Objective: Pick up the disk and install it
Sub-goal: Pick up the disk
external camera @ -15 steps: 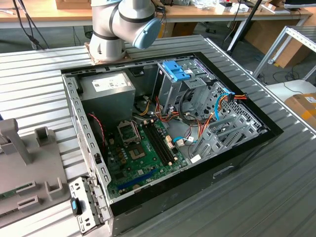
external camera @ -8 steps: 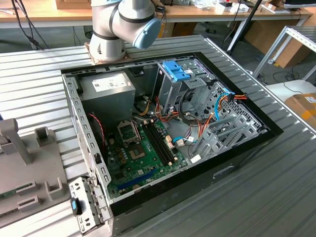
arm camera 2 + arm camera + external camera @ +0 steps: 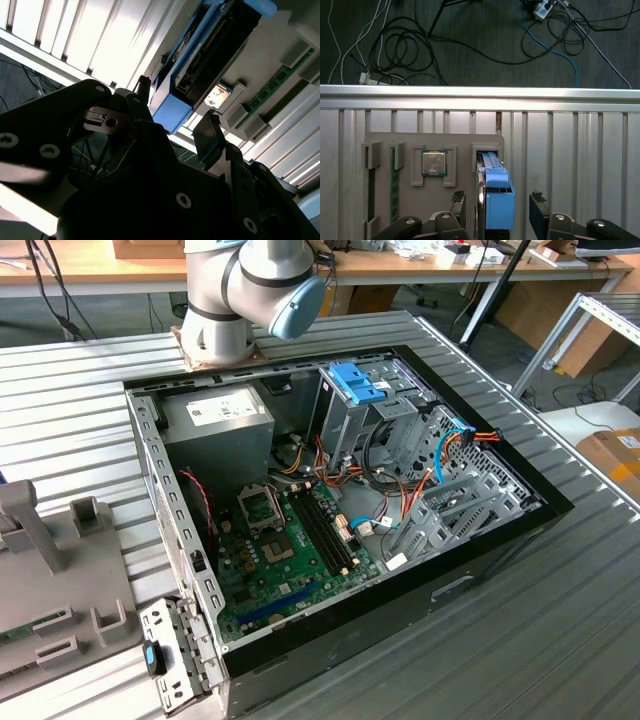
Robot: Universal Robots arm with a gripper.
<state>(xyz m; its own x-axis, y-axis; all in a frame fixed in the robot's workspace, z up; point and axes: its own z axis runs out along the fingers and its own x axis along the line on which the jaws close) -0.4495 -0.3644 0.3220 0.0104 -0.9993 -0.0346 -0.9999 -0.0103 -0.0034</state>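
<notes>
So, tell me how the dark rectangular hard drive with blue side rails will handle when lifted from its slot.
The dark hard drive with blue rails looks rigid, so it should not flex. Standing on edge in a slot of the grey holder, it would probably bind rather than tip if pushed sideways. Its smooth rails may slip in the open gripper.

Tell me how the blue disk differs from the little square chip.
The disk is blue-sided and long; the chip is a silver square edged in green. The disk stands on edge in its slot; the chip lies flat in its pocket. The open gripper straddles the disk, not the chip. Both sit in the gray holder.
</notes>
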